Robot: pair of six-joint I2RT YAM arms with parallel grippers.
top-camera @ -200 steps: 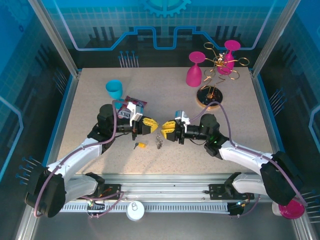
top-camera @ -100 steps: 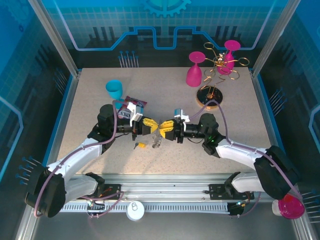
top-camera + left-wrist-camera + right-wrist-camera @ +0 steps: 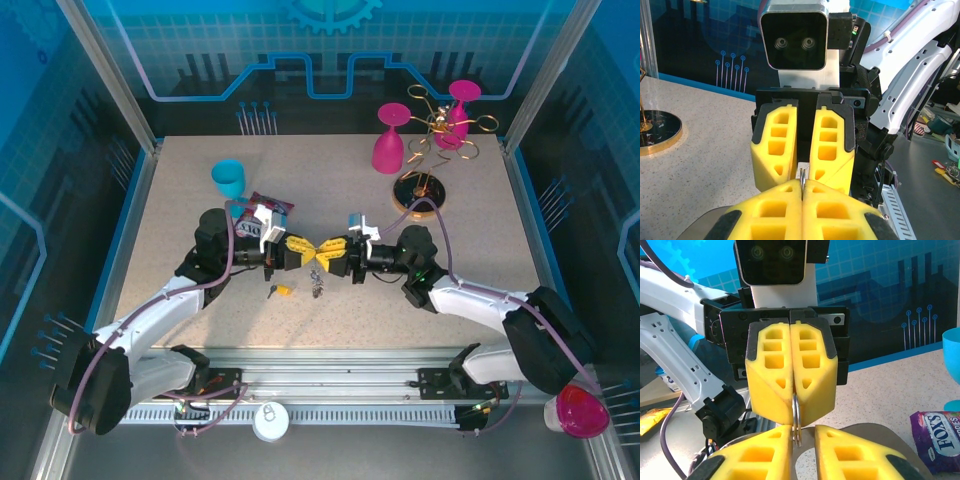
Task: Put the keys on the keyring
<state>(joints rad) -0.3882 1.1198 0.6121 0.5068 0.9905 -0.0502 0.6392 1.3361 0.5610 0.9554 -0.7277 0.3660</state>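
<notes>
Speckled tabletop, centre-near: left gripper pinched shut on the keyring wire (edge-on, upright), right gripper nose-to-nose, fingers narrowly parted astride it; yellow-headed key lies loose just below, nearer the left arm.

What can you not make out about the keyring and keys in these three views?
- Keyring: both wrist views show a sliver of wire; the yellow fingers hide the rest of the loop.
- Top view: the cluster hanging where the left hand and right hand meet is too small to tell links from a key.
- Yellow key, top view: too small to see its hole.
</notes>
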